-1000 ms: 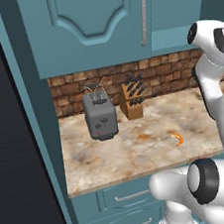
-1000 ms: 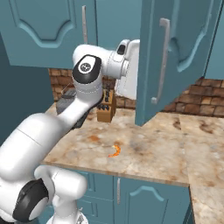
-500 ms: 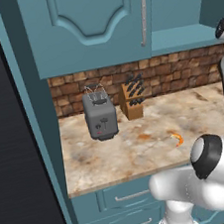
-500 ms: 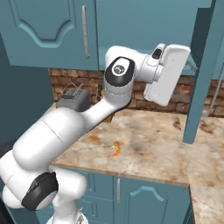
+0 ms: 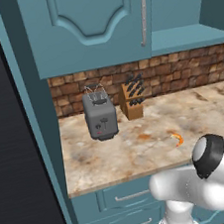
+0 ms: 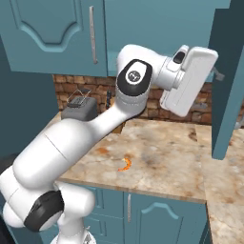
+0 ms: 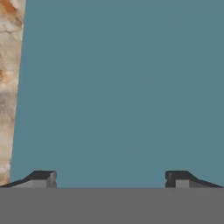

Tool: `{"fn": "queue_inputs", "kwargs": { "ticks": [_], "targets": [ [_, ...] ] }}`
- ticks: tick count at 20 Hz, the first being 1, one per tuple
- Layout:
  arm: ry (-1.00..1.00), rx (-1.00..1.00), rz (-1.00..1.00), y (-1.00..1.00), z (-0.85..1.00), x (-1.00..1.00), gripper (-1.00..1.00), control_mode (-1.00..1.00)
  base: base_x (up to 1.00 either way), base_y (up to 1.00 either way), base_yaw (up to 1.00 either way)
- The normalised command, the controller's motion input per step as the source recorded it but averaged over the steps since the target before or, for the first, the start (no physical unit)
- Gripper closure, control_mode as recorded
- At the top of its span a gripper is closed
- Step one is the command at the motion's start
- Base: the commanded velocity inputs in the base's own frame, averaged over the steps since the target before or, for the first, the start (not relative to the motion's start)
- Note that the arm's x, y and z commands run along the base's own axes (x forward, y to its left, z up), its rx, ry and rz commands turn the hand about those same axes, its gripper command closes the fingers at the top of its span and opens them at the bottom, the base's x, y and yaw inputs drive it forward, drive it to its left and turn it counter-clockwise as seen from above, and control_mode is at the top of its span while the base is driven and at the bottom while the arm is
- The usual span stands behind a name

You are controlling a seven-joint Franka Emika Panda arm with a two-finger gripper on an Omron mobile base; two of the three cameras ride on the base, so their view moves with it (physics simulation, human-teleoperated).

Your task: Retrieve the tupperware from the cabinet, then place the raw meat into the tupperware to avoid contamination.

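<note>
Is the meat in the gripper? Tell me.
No, the meat lies on the counter, while the open gripper faces a teal cabinet door with nothing between its fingers.

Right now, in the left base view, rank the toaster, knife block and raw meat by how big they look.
1. toaster, largest.
2. knife block, somewhat smaller; it stands a little farther back, so the gap may be overstated.
3. raw meat, by far the smallest.
</note>
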Motion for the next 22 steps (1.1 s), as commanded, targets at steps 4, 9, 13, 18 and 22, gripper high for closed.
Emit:
{"fn": "queue_inputs", "kwargs": {
  "ticks": [4,9,13,18,22],
  "targets": [
    [-0.06,0.01,0.02,0.0,0.0,-0.23,-1.0,-1.0,0.0,0.0,0.0],
    [-0.05,0.0,0.0,0.07,0.0,-0.24,-1.0,-1.0,0.0,0.0,0.0],
    [-0.12,0.0,0.0,0.42,-0.09,-0.16,-1.0,-1.0,0.0,0.0,0.0],
    [-0.19,0.0,0.01,0.67,-0.08,-0.1,-1.0,-1.0,0.0,0.0,0.0],
    [-0.18,0.0,0.02,0.38,0.01,-0.15,-1.0,-1.0,0.0,0.0,0.0]
  ]
}}
